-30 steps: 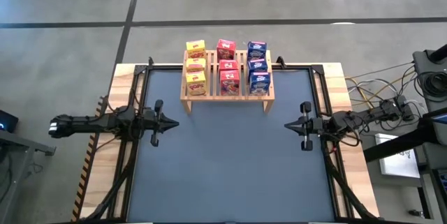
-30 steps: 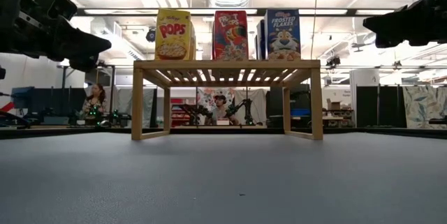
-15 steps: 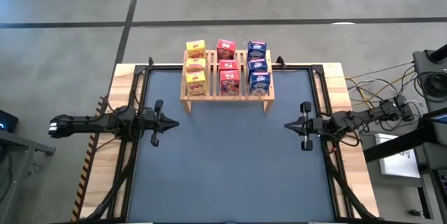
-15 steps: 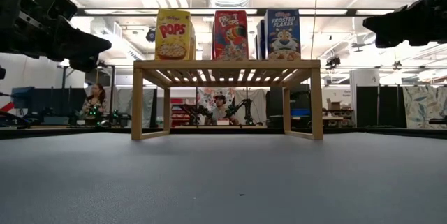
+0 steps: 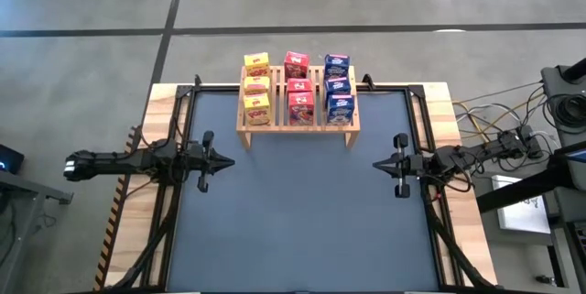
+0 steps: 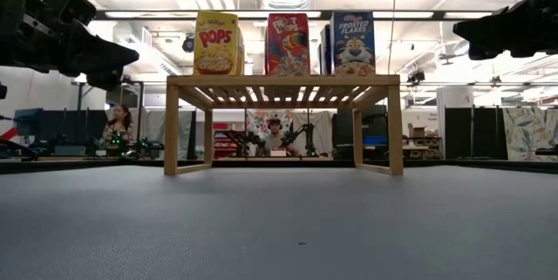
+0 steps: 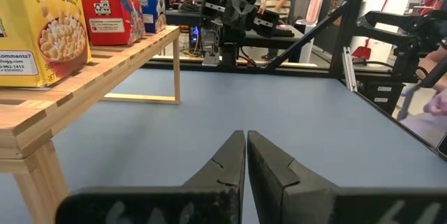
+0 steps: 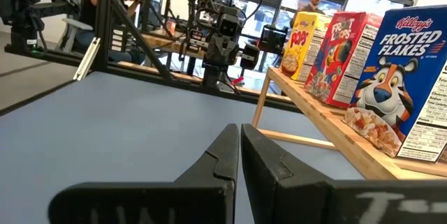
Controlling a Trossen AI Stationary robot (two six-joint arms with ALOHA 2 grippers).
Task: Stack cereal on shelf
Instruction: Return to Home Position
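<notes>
Cereal boxes (image 5: 299, 107), nine small rectangular cardboard cartons with printed fronts, all stood on the low light-wood slatted shelf (image 5: 298, 128) at the upper middle of the high view. They were in three files running up the frame: yellow boxes (image 5: 256, 108) on the left, red boxes (image 5: 299, 83) in the middle, blue boxes (image 5: 340, 107) on the right. Each box stood upright, its long axis vertical, with its printed front turned toward the bottom of the frame and facing the low camera squarely. The shelf's own long axis ran left to right across the frame. Both arms hung over the dark blue-grey surface (image 5: 298, 225), lower in the frame than the shelf and apart from it. The left claw (image 5: 229, 161) at mid left pointed right and the right claw (image 5: 375, 165) at mid right pointed left, so the two faced each other along a line parallel to the shelf's long axis. The left claw lay nearer the yellow file, the right claw nearer the blue. Each wrist view showed its own fingers pressed together, pinching nothing. No box lay on the surface, so the stacking looked finished. What remained seemed only for the arms to settle at rest, needing no reach up the frame toward the shelf.
</notes>
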